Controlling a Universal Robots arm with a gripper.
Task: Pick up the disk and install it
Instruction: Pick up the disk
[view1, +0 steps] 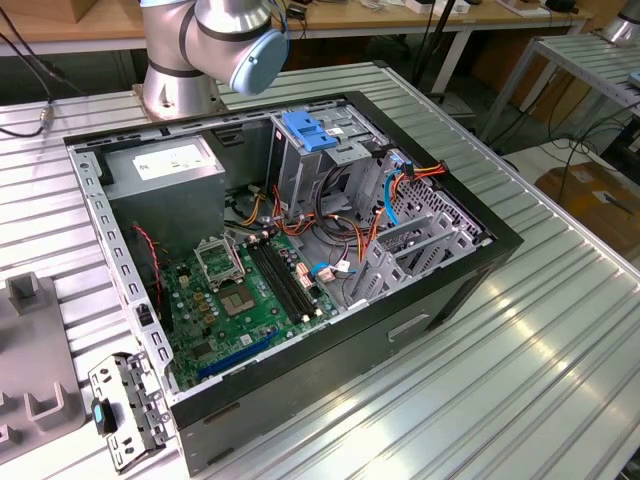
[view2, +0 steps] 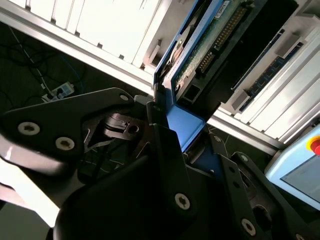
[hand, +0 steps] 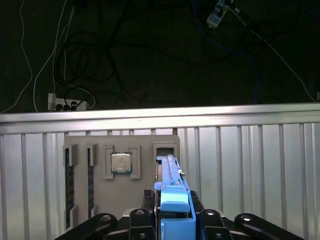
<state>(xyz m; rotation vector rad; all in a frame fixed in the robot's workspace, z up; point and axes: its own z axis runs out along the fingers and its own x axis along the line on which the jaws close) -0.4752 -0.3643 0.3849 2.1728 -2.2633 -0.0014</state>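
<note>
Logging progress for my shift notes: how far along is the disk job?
Done: the gripper has its jaws closed on the disk by its blue rail. In hand: the disk stands edge-on at the slot of the grey tray; whether it's lifted clear, I can't tell. Left: it is not yet in the open computer case.

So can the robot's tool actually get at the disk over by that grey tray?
Probably yes: in the first wrist view the tool seems shut on the disk, gripping its blue end, with nothing between them.
</note>
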